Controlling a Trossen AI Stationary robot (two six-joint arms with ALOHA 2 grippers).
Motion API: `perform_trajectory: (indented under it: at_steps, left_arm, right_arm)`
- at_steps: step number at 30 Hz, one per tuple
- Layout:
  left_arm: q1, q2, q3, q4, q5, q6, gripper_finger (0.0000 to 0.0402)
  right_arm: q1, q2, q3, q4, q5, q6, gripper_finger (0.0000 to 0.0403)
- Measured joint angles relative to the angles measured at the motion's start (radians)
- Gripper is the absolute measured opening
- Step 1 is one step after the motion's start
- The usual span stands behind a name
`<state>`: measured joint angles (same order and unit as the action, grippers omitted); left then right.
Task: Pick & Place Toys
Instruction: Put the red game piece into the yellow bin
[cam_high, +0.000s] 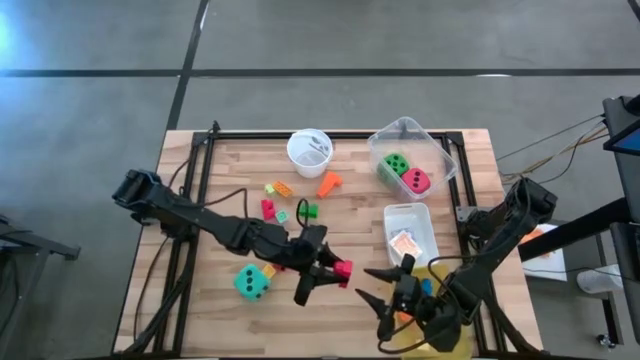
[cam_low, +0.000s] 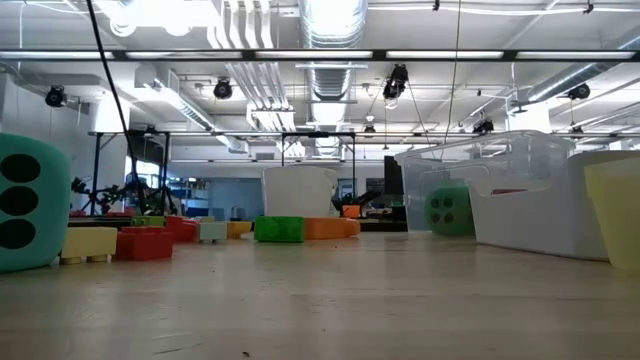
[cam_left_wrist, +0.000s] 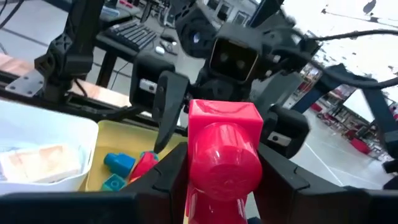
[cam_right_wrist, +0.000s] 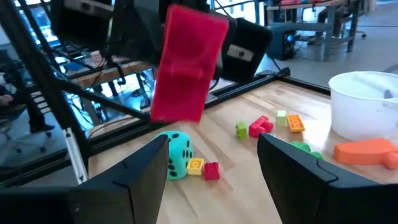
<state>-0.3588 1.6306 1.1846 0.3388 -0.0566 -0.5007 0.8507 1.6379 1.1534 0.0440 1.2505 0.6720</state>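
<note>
A red plastic block (cam_high: 343, 268) is up in the air over the table's near middle, with my left gripper (cam_high: 326, 270) shut on it. In the left wrist view the block (cam_left_wrist: 224, 155) fills the middle between the fingers. My right gripper (cam_high: 373, 286) stands open just right of it, facing it, nothing between its fingers (cam_right_wrist: 298, 171); its wrist view shows the block (cam_right_wrist: 186, 62) ahead and above. A teal die (cam_high: 252, 281) sits on the table at the near left. A green die (cam_high: 397, 165) and a pink die (cam_high: 416, 181) lie in the clear bin (cam_high: 440, 150). My left gripper pinches the red block by two opposite sides (cam_left_wrist: 194, 180) between its two fingers. The fingers lie about level and come from the table's left. The block juts past the fingertips toward my right gripper, tilted, lifted clear of the table.
A white cup (cam_high: 309, 150) stands at the far middle. Loose small blocks (cam_high: 280, 192) and an orange piece (cam_high: 328, 183) lie in the middle. A white bin (cam_high: 425, 215) holds a card pack. A yellow bin (cam_left_wrist: 102, 146) with small blocks sits under my right arm.
</note>
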Motion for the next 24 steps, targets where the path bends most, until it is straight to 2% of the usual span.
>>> perform_trajectory:
  at_steps: [6, 18, 21, 24]
  left_arm:
    - [0.005, 0.055, 0.033, 0.023, 0.000, 0.024, 0.0134]
    - [0.005, 0.128, 0.129, 0.023, 0.132, 0.060, 0.0134]
    - [0.005, 0.134, 0.133, 0.023, 0.132, 0.060, 0.0134]
    - [0.005, 0.135, 0.133, 0.023, 0.133, 0.060, 0.0134]
  right_arm:
    - [-0.006, 0.000, 0.001, 0.000, 0.002, -0.005, 0.0238]
    - [-0.020, 0.000, 0.002, 0.094, 0.001, -0.132, 0.0237]
    - [-0.023, 0.000, 0.002, 0.110, -0.009, -0.150, 0.0219]
    - [-0.025, 0.000, 0.002, 0.115, -0.030, -0.153, 0.0173]
